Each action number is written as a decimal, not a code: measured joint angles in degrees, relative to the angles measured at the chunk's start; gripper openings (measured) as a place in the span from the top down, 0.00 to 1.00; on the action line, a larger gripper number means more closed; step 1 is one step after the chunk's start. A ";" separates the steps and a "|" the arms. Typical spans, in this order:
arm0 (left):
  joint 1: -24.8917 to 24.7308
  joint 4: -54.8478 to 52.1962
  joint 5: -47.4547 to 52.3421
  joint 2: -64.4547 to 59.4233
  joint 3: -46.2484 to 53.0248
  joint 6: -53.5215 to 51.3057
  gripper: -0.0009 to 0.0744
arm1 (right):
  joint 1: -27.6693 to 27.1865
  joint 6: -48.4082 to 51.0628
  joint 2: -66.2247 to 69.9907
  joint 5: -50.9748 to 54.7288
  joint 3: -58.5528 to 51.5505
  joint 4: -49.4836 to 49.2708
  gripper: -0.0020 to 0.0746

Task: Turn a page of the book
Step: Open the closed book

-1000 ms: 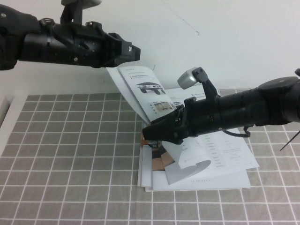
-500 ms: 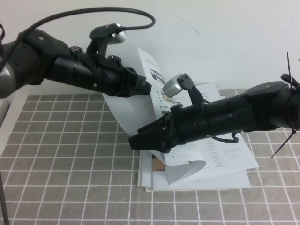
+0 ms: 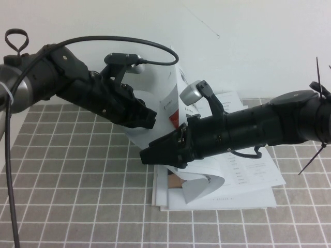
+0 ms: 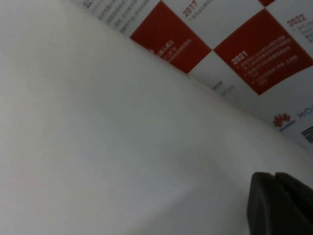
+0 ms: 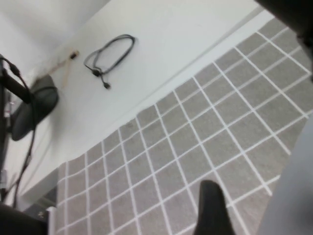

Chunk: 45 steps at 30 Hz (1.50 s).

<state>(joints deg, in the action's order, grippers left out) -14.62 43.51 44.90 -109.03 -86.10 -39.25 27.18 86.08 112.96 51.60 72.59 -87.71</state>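
The book (image 3: 232, 178) lies open on the checked mat, right of centre. Its page (image 3: 164, 95) stands lifted and bowed over towards the left. My left gripper (image 3: 147, 121) reaches in from the left and is shut against the page. In the left wrist view its two dark fingers (image 4: 279, 205) are pressed together against the page's blank white side (image 4: 122, 122), with red squares (image 4: 171, 41) printed beyond. My right gripper (image 3: 150, 155) comes in low from the right beneath the raised page. It is open and holds nothing; one finger (image 5: 211, 210) shows above the mat.
A grey mat with white grid lines (image 3: 77, 181) covers the table. Plain white booklets (image 3: 170, 202) lie stacked under the book. A loop of black cable (image 5: 110, 54) rests on the white surface beyond the mat, next to a dark round object (image 5: 34, 105).
My left arm has come down and nearer with the page, which now bows over to the left. My right gripper slid left under the page, then stayed still.
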 joint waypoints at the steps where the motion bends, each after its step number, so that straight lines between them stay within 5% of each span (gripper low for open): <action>1: 0.00 -1.25 -0.12 0.00 0.00 0.91 0.99 | 0.00 0.00 0.00 0.42 0.00 -0.29 0.41; 13: 0.00 -4.53 -1.16 -0.45 0.00 2.69 0.99 | -1.65 -5.39 0.11 15.01 6.82 -0.32 0.43; 19: 0.00 -6.14 -0.39 -0.45 0.00 3.54 0.99 | -3.78 -10.42 -1.00 15.56 13.11 7.55 0.60; 33: 0.00 -11.22 -3.70 -0.45 3.97 7.05 0.99 | -4.85 -49.37 -2.14 -4.00 17.06 60.54 0.95; 45: 0.34 -13.44 -19.62 -1.04 17.20 7.20 0.99 | -8.22 -65.05 5.69 -9.00 17.06 84.53 0.98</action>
<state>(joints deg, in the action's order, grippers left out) -14.28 30.07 25.27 -110.08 -68.91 -32.05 18.96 21.03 118.65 42.60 89.65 -3.17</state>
